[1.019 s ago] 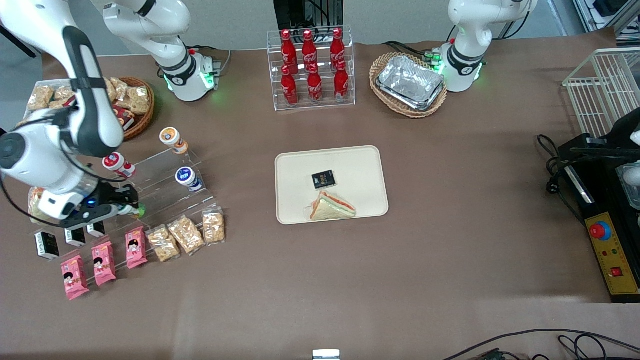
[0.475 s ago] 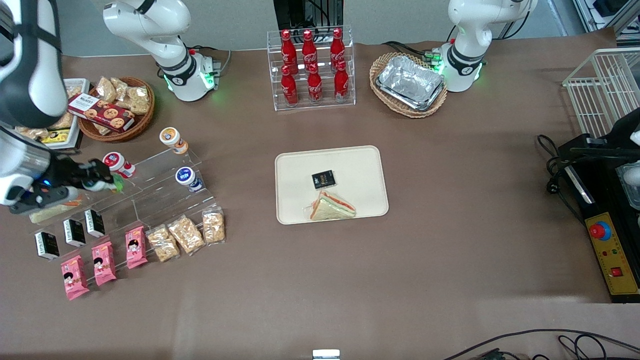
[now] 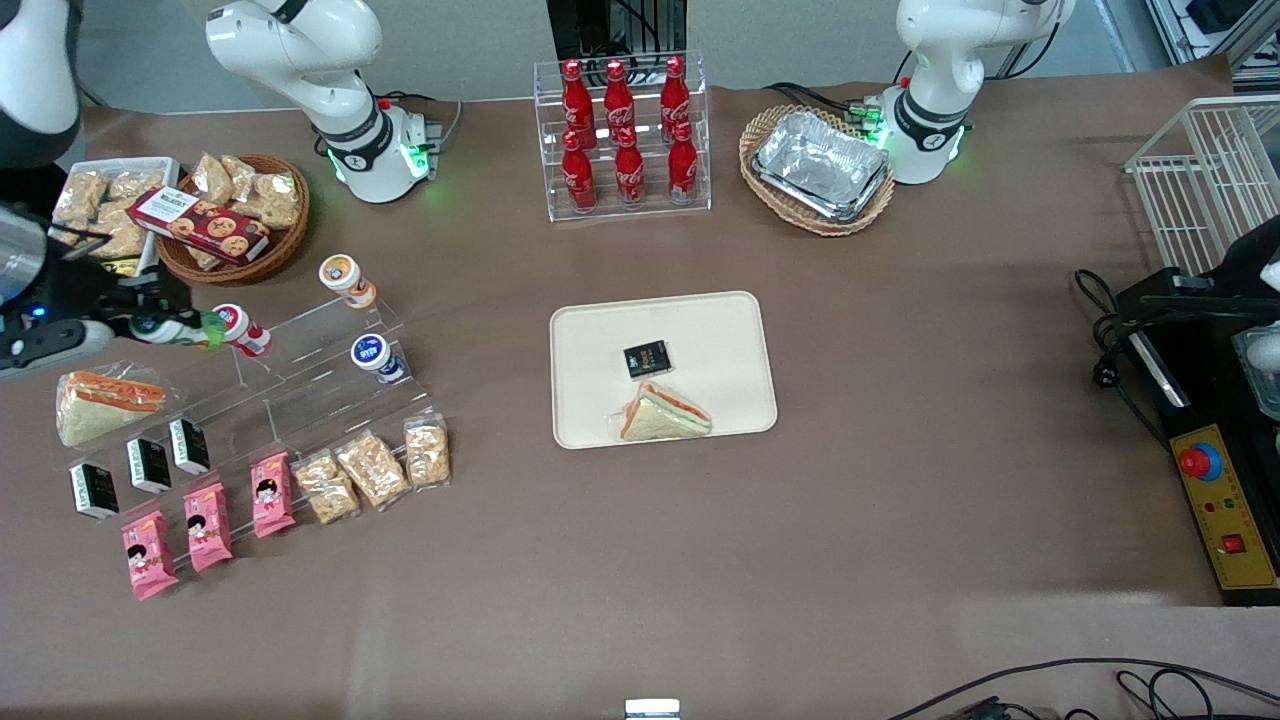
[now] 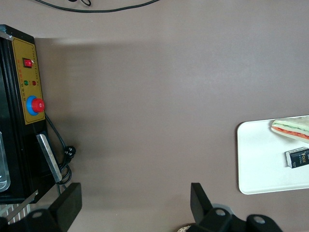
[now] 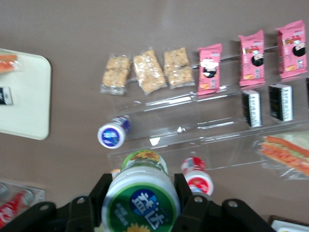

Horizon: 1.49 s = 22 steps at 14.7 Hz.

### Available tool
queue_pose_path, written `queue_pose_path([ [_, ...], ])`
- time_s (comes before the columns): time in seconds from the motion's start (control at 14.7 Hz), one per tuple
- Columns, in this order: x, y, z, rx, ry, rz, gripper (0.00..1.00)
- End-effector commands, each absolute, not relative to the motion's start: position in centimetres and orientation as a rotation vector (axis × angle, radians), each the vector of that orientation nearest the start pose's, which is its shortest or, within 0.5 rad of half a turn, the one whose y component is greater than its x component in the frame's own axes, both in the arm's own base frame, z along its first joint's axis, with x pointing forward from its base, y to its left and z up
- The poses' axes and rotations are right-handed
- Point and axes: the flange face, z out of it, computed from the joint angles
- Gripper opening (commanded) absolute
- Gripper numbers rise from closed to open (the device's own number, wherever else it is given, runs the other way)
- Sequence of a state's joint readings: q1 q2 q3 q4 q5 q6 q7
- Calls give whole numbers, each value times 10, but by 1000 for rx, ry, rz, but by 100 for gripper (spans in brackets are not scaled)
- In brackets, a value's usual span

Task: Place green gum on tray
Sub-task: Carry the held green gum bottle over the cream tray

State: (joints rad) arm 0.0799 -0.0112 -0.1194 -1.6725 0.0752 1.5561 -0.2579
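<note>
The hand (image 3: 185, 328) hangs in the air at the working arm's end of the worktop, above the clear stepped stand (image 3: 320, 370), and it grips the gum (image 3: 200, 330) between its two fingers (image 5: 99, 193). In the wrist view the fingers press on either side of the bottle just under its white lid, so the green-yellow label faces the camera and the bottle cannot slip out sideways. The gum is therefore off the stand and clear of the red bottle (image 3: 238, 328), the blue bottle (image 3: 375, 356) and the orange bottle (image 3: 345, 279), which remain on their steps; being lifted this high looks meant to carry it over them without a knock. The tray (image 3: 590, 340) lies well apart, near the middle of the worktop, and already holds a sandwich (image 3: 665, 413) in the half nearer the front edge and a small black packet near its middle. The half toward the cola rack (image 3: 622, 135) is mostly bare, which seems the natural spot to set the gum down upright.
</note>
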Motion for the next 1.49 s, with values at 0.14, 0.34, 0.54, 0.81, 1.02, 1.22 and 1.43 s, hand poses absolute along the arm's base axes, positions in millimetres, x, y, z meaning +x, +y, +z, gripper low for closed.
queue_pose_path([
  [0.14, 528, 142, 587, -3068, 1, 188, 38],
  [0.34, 520, 211, 585, -3032, 210, 180, 39],
  [0.54, 511, 272, 565, -3011, 359, 159, 39],
  [0.81, 493, 320, 511, -2983, 535, 140, 39],
  [1.02, 480, 330, 447, -2978, 575, 127, 39],
  [1.22, 477, 342, 385, -2984, 627, 132, 39],
  [1.43, 480, 355, 341, -2984, 649, 152, 39],
])
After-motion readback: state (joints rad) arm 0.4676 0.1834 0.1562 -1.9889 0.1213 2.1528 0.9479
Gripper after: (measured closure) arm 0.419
